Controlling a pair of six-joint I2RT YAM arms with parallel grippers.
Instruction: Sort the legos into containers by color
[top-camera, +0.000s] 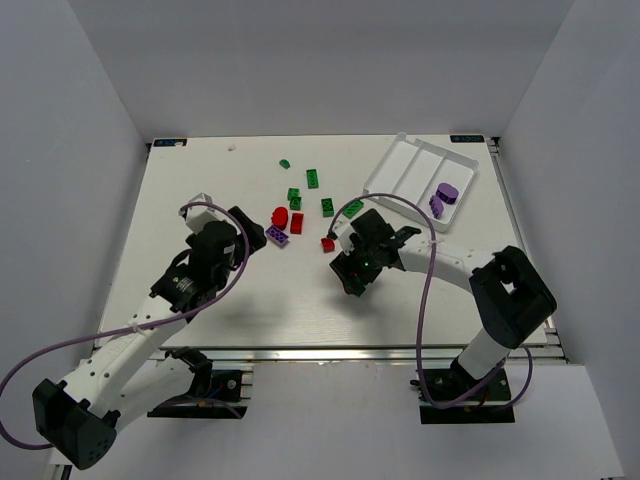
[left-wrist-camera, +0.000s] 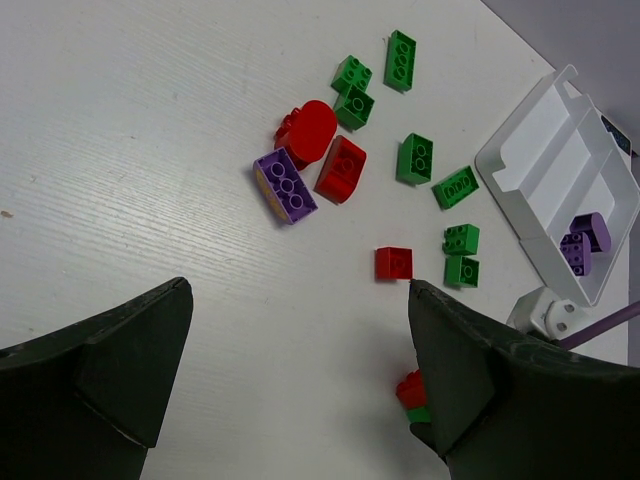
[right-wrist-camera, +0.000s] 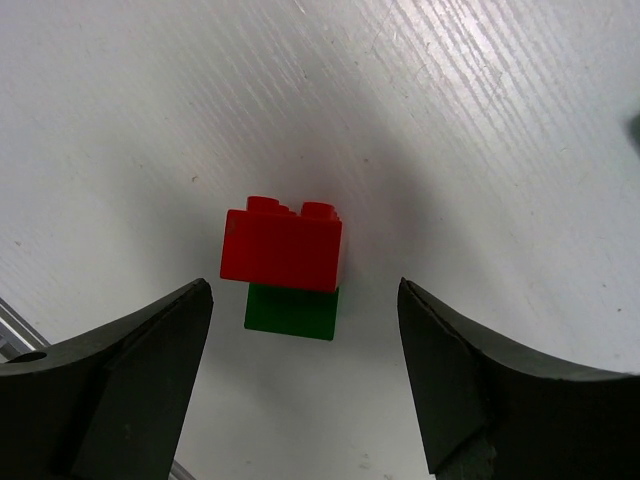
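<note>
A red brick (right-wrist-camera: 283, 255) stacked on a green brick (right-wrist-camera: 292, 311) lies on the table between the fingers of my right gripper (right-wrist-camera: 305, 335), which is open around it without touching. The stack also shows in the left wrist view (left-wrist-camera: 410, 392), half hidden behind a finger. My left gripper (left-wrist-camera: 300, 340) is open and empty, left of the loose legos: a purple brick (left-wrist-camera: 286, 185), a red round piece (left-wrist-camera: 312, 130), red bricks (left-wrist-camera: 341, 168) and several green bricks (left-wrist-camera: 415, 158). The white tray (top-camera: 400, 170) at the back right holds purple pieces (top-camera: 443, 198) in its right compartment.
A small red brick (top-camera: 328, 243) lies just left of my right gripper (top-camera: 350, 283). My left gripper (top-camera: 248, 235) is well above the table. One green piece (top-camera: 284, 162) lies apart near the back. White walls enclose the table.
</note>
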